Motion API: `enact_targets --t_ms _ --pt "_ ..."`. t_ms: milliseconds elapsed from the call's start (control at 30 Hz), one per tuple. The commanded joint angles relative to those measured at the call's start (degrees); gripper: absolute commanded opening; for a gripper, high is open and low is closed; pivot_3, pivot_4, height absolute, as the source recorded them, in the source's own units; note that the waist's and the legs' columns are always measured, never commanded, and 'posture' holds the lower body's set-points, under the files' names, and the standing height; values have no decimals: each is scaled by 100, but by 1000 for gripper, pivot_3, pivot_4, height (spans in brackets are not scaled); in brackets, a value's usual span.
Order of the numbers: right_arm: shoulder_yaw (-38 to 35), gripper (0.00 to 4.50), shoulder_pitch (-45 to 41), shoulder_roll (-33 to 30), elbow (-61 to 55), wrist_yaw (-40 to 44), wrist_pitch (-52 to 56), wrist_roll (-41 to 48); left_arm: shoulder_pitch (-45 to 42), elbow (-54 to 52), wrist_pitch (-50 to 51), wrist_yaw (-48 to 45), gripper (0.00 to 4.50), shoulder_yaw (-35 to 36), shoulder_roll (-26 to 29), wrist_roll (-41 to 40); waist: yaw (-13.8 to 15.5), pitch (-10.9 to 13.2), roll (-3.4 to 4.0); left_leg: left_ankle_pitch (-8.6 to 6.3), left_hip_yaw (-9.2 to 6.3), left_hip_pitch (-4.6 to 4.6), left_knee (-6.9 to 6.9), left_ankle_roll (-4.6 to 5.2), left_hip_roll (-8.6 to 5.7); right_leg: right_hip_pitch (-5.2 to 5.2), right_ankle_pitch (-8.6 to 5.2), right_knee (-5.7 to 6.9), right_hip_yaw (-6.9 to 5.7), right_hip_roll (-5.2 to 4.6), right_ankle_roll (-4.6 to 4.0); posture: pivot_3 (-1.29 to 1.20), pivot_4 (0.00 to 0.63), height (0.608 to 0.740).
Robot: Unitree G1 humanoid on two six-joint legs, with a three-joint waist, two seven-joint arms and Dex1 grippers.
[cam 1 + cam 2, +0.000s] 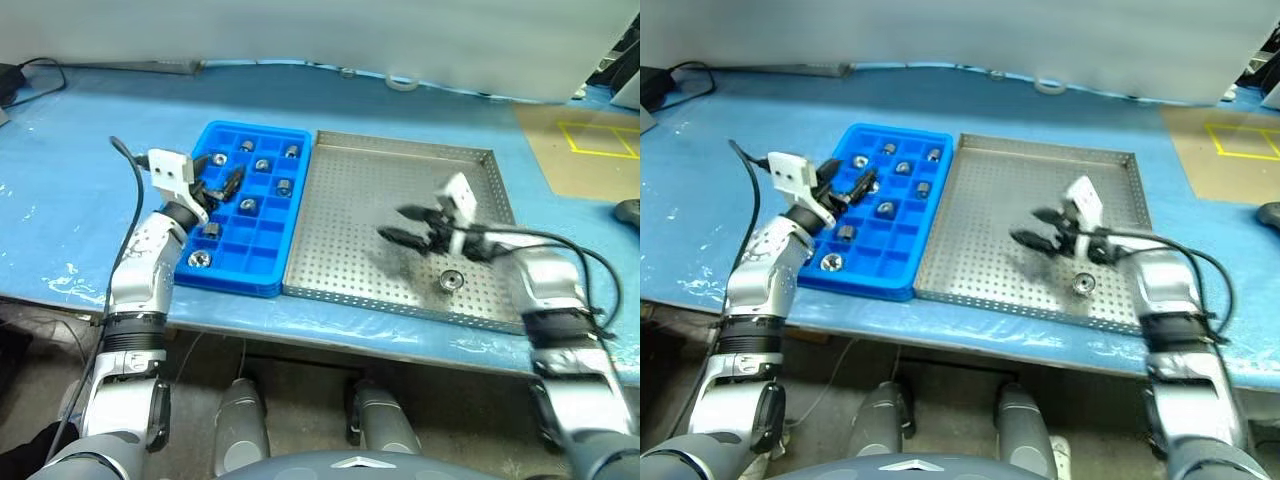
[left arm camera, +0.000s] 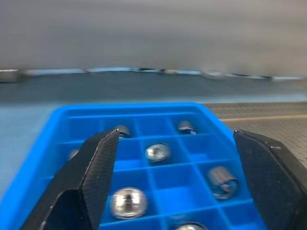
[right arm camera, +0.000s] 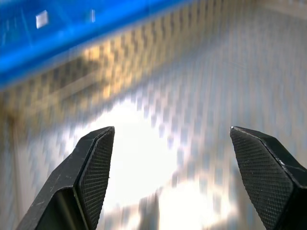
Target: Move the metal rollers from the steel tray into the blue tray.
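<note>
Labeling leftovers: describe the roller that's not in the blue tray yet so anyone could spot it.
Find the steel tray, the grey perforated one right of the blue tray. Near its front right corner lies one metal roller, just below the open right gripper. It alone sits on perforated metal; the others sit in blue compartments.

The right gripper [image 1: 400,224] is smeared by motion in the head views, so its fingers show there only as dark streaks over the steel tray [image 1: 380,170]. In the right wrist view the tray's holes blur into a checkered haze with a bright glare patch, and the blue tray [image 3: 57,28] is a soft band cut off by the picture's edge. The left gripper [image 1: 222,174] covers some of the blue tray's compartments in the head views, so their contents cannot be told. In the left wrist view one roller [image 2: 73,154] is half hidden behind a finger [image 2: 91,172], and another roller [image 2: 189,226] is cut off by the edge
</note>
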Motion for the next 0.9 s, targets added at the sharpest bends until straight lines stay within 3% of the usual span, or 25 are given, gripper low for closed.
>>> enact_targets --t_ms 33,200,433,700,900 --pt "-45 4001 344 -431 -530 175 210 65 -164 -75 -167 -303 4039 -174 -77 -63 -85 0 0 -1 1 2 4 1 0 0 0 1 -1 -1 0 -547 150 740" --pt "270 4001 621 -740 -179 -168 -60 -544 -159 -15 -269 -465 4039 -339 -110 73 -311 -1 0 -2 2 38 22 1 -2 4 -22 10 -1 0 42 -557 150 740" --pt "358 1713 62 -178 -217 -167 -27 -281 -1 -143 -313 -355 4039 -201 38 143 -455 -2 -3 -9 -1 37 44 11 -6 4 -22 10 -3 1 44 -503 150 740" --pt "763 1657 -1465 1453 290 -18 -146 138 186 -609 -284 304 4039 308 157 84 -461 -4 1 -10 -6 -3 47 13 5 -37 33 23 -19 0 -10 -365 150 740" --pt "1435 1657 -2273 2699 967 200 -583 -37 883 -1438 59 253 4039 428 394 -89 -197 -3 3 -13 -6 -6 29 6 13 -41 33 15 -27 -2 -13 -268 150 740"
